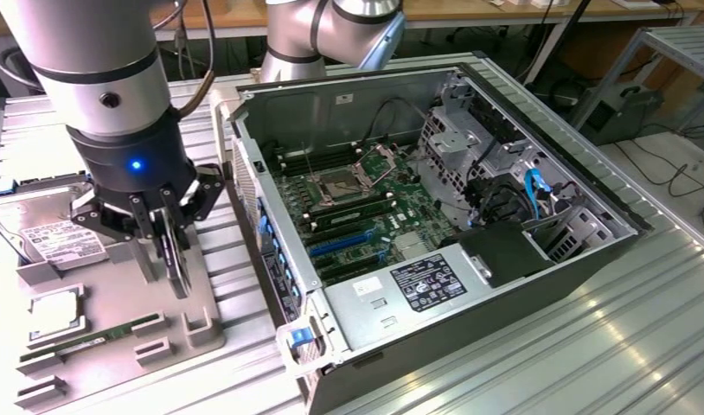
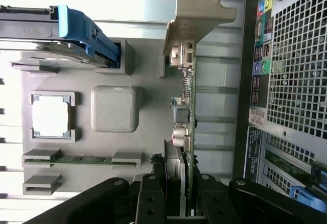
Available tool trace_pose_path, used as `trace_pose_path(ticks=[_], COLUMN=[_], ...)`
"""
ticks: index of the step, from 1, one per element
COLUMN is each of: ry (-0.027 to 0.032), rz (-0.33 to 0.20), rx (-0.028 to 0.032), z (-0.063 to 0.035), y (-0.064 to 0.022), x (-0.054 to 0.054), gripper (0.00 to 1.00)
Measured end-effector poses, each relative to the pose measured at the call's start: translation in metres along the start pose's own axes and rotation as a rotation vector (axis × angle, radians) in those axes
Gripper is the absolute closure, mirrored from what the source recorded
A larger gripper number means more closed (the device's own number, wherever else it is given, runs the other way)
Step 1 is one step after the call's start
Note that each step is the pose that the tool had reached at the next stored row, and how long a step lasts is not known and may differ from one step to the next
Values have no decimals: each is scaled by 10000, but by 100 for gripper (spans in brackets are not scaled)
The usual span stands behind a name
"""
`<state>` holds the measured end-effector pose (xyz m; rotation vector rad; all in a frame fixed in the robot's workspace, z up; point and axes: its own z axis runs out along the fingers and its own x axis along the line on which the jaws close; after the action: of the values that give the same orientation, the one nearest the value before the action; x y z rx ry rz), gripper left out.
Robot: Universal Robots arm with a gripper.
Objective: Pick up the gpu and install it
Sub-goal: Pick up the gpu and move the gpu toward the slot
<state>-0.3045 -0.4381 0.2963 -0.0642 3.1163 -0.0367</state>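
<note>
Nearest: grey fixture tray (image 1: 202, 333) on the tabletop (image 1: 629, 346), RAM stick (image 1: 81, 339) and CPU (image 1: 54, 313) lying in their pockets. Above the tray, fingers (image 2: 150, 201) clamped on the gpu (image 2: 189, 106), card on edge, silver bracket end pointing away from the wrist. Can't tell if it's clear of its tray slot. Hard drive (image 1: 58, 238) at the tray's far end. Open PC case (image 1: 594, 259) just beside, exterior view's right, motherboard (image 1: 364, 207) exposed.
</note>
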Motion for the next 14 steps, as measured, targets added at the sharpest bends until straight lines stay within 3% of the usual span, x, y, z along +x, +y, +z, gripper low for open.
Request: trace_pose_path(ticks=[14], ry=[2], rz=[0], rx=[-1], z=[-153], y=[-4], x=[-4], gripper=[72])
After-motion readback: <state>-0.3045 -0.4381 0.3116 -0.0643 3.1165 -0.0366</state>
